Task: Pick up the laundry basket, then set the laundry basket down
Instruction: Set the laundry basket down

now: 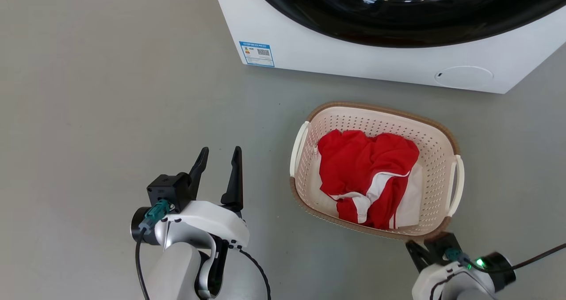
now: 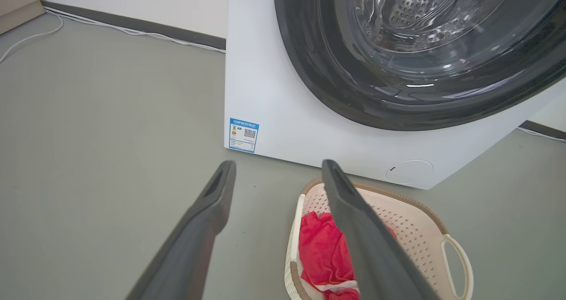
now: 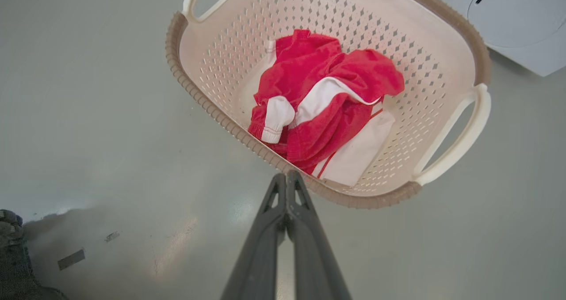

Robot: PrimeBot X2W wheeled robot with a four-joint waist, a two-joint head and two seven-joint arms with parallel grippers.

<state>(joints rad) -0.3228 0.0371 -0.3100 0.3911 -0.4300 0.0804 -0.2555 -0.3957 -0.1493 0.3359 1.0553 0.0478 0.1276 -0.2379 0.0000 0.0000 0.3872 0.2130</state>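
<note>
The washing machine runs off the head view's top edge, its blue label too small to read. The right hand is cut off at the bottom edge.

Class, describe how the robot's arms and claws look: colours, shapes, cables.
Both have two long dark tapering fingers on glossy white shells. The left claw carries a black block, teal plug and black cable; the right claw a green light and dark lead.

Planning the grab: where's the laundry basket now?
Head view, right of centre: the laundry basket sits on the floor before the washing machine, right gripper at its near rim.
</note>
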